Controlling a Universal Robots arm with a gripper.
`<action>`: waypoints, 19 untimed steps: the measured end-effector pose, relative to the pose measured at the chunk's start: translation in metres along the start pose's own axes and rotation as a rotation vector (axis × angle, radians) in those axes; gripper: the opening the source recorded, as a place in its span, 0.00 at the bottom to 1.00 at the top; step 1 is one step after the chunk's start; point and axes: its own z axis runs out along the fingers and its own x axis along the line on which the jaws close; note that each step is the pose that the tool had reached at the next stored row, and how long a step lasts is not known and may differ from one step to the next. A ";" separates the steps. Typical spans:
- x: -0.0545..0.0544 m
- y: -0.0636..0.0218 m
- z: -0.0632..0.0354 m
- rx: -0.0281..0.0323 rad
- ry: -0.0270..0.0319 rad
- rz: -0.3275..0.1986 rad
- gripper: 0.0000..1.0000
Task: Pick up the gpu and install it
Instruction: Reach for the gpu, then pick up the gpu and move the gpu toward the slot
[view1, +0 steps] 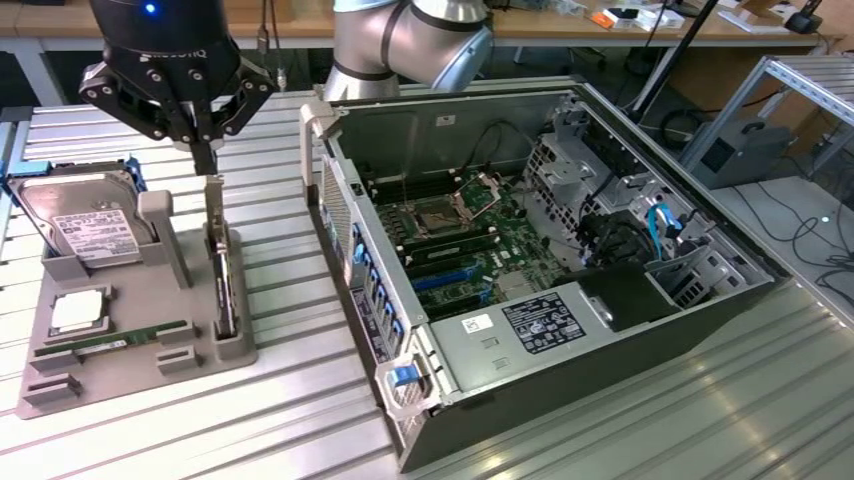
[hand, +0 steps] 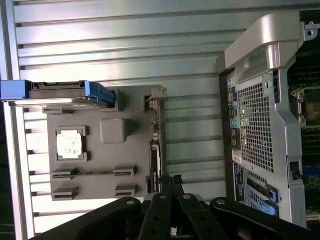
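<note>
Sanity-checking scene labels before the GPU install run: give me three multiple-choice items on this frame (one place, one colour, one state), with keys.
1. Where is the gpu? A) lying flat B) standing on edge in the grey holder C) lifted in the air
2. What colour is the hard drive carrier? A) red B) yellow C) blue
3. How is the gripper? A) shut B) wide open C) clamped on the hard drive

Key: B, the card stands upright in the holder's slot; C, blue rails flank the drive; A, its jaws are closed just above the card's end.
</note>
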 end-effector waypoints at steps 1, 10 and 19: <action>0.000 0.0000 0.0000 0.0000 0.0001 0.000 0.11; 0.000 0.0000 0.0000 0.0000 0.0000 0.000 0.11; 0.000 0.0000 0.0000 0.0000 0.0000 0.000 0.42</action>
